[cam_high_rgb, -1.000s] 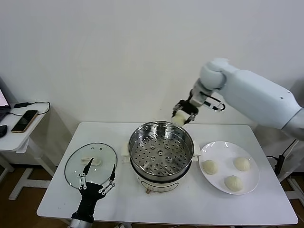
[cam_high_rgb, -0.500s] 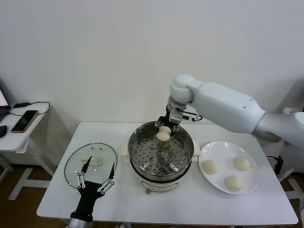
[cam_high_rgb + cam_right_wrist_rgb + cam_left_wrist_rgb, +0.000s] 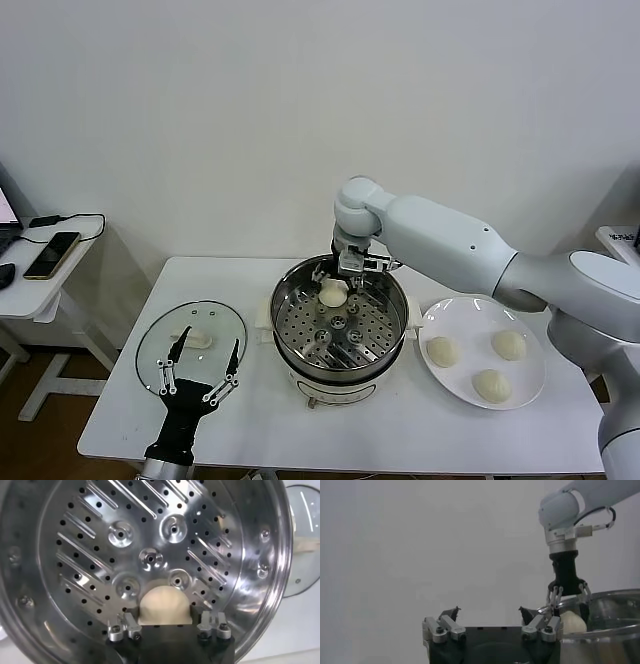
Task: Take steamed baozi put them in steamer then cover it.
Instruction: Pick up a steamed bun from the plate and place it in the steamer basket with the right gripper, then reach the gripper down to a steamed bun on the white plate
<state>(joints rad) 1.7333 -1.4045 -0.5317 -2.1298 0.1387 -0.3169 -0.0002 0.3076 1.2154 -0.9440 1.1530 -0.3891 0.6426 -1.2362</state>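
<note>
The baozi (image 3: 332,293) you are placing sits on the perforated tray at the far side of the steamer (image 3: 340,322), between the spread fingers of the right pincer (image 3: 340,281), which stands open and no longer squeezes it. Expect these buns to be light, soft and easily dented, so take each across its widest part with a gentle squeeze. Three more baozi (image 3: 442,351) wait on the white plate (image 3: 455,310) to the right of the steamer, well apart from one another, so you have room to come down on each.

The steamer's tall steel wall is what you must clear on every trip. The glass cover (image 3: 190,347) lies flat on the tabletop (image 3: 400,440) to the left; judge it heavier, slippery and breakable, and lift it by its cream handle (image 3: 198,340). The left pincer (image 3: 199,366) hovers open over the cover's near edge.
</note>
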